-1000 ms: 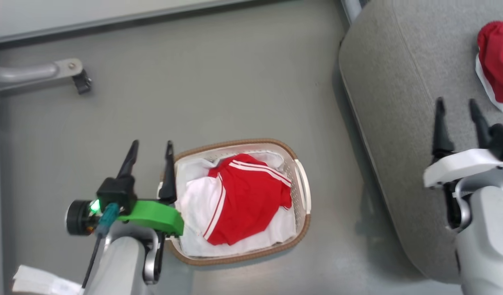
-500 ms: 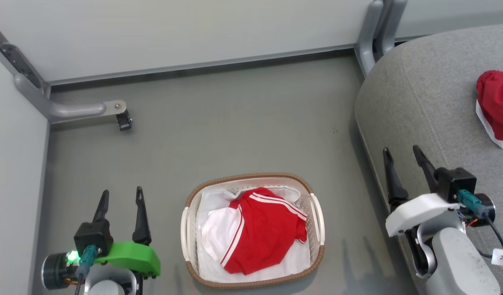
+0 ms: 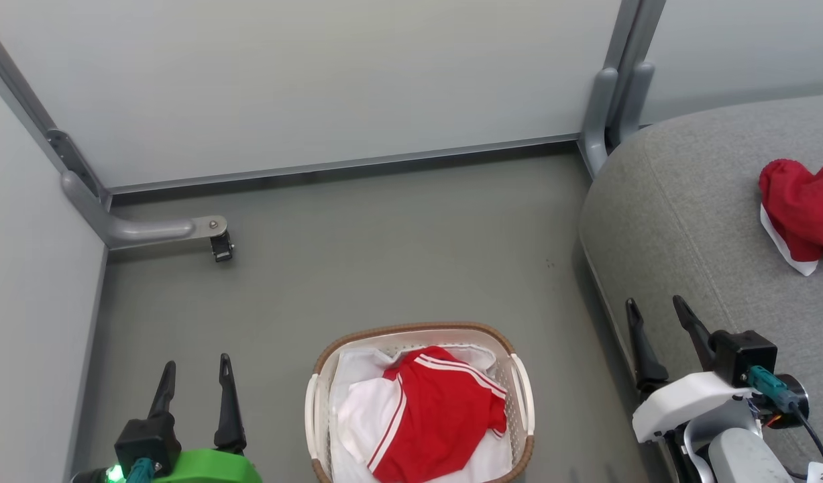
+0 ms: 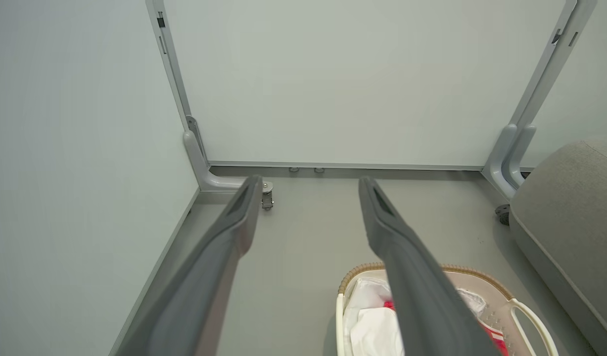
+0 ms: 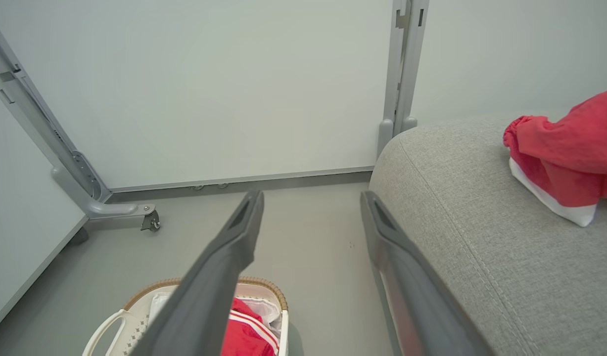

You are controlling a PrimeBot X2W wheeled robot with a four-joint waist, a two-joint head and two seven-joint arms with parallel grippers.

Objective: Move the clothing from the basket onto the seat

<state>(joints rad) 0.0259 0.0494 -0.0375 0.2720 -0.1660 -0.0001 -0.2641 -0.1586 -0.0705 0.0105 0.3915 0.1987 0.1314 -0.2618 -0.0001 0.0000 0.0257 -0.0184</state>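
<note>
- The left gripper has drawn off the basket, lower centre.
- It and the right gripper gape empty, likely between trips.
- One garment waits inside; the other garment lies on the seat, right.

With the head camera now tilted up to show more wall, the basket, a second ago right against the left jaws, sits well off to their right, and the red garment on the seat lies farther ahead and right of the right jaws.
</note>
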